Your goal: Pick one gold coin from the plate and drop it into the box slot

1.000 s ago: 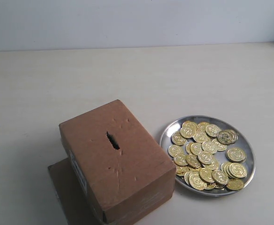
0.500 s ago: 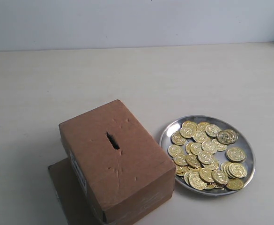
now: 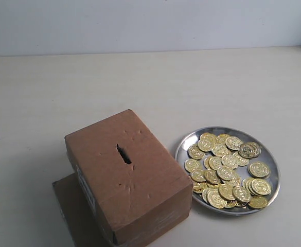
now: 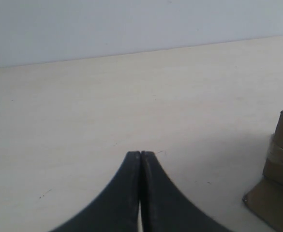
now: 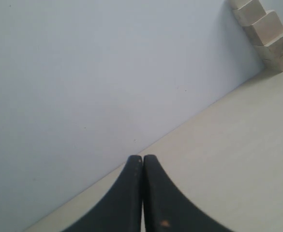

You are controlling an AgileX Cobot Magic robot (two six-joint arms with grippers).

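Observation:
The brown cardboard box (image 3: 127, 177) stands at the lower left of the exterior view, its dark ragged slot (image 3: 124, 154) in the top face. To its right lies the round silver plate (image 3: 183, 144), heaped with several gold coins (image 3: 226, 172). Neither gripper shows in the exterior view. The left wrist view has my left gripper (image 4: 141, 153) shut and empty above bare table, with a corner of the box (image 4: 281, 164) off to one side. My right gripper (image 5: 142, 157) is likewise shut with nothing held, facing the wall and table edge.
A flat brown cardboard sheet (image 3: 70, 206) lies under the box. Pale stepped blocks (image 5: 264, 29) stand against the wall in the right wrist view. The light table (image 3: 140, 87) stretches behind the box and plate to a pale wall.

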